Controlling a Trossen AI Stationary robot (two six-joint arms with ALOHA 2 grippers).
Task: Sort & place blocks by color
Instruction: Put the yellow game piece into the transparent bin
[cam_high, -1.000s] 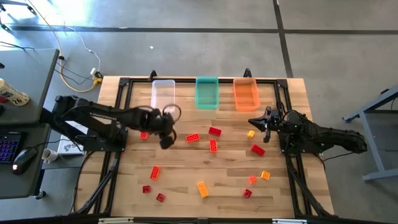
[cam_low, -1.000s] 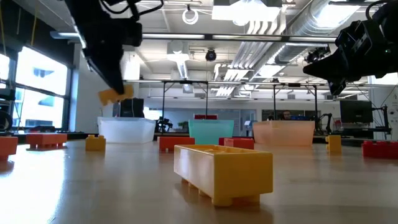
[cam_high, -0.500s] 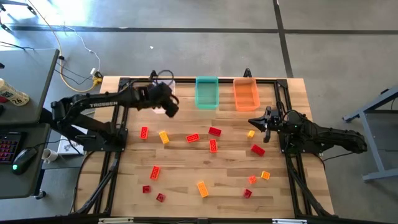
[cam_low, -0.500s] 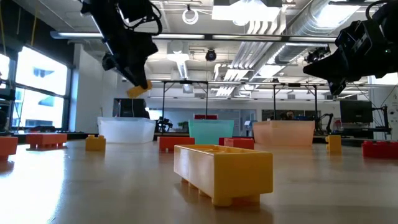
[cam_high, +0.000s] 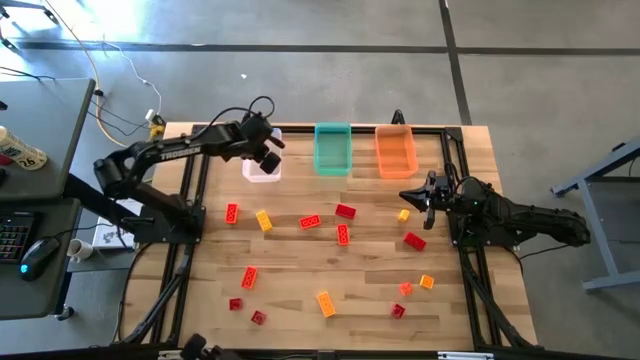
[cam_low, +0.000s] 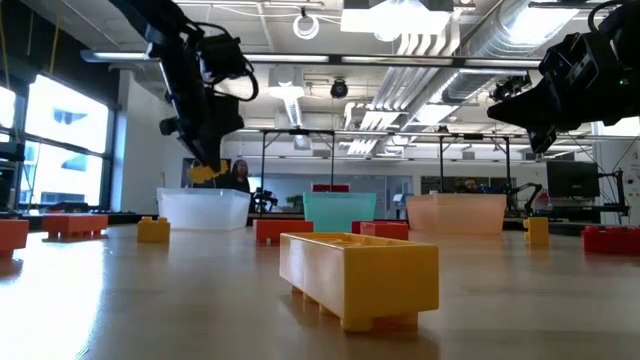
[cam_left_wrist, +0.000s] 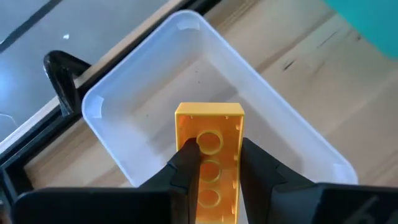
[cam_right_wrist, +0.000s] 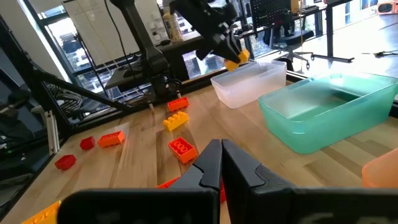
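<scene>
My left gripper (cam_left_wrist: 217, 149) hangs over the clear bin (cam_left_wrist: 124, 130), shut on a yellow block (cam_left_wrist: 210, 134) whose hollow underside faces the wrist camera. In the high view this gripper (cam_high: 269, 158) is at the far left of the table, above the clear bin (cam_high: 262, 168). The low view shows the yellow block (cam_low: 205, 172) just above the bin's rim (cam_low: 204, 196). My right gripper (cam_high: 405, 196) waits shut at mid right, above the table. Red, orange and yellow blocks lie scattered on the wood, such as a yellow one (cam_high: 264, 220) and a red one (cam_high: 343, 234). My left gripper pinches the yellow block by its two long sides (cam_left_wrist: 236, 140) between its two fingers. The fingers slant down from the table's left and lie along the block, whose far end sticks out past the fingertips (cam_left_wrist: 188, 152). The block is lifted clear, above the inside of the clear bin.
A teal bin (cam_high: 332, 148) and an orange bin (cam_high: 394, 150) stand right of the clear one along the far edge. A large yellow block (cam_low: 358, 275) lies close to the low camera. Black frame rails (cam_high: 196, 200) run along the table's sides.
My left gripper has swung from over the table's left middle toward the far edge, to above the clear bin, rolling its wrist on the way. The yellow block has travelled with it, held clear of the table throughout.
</scene>
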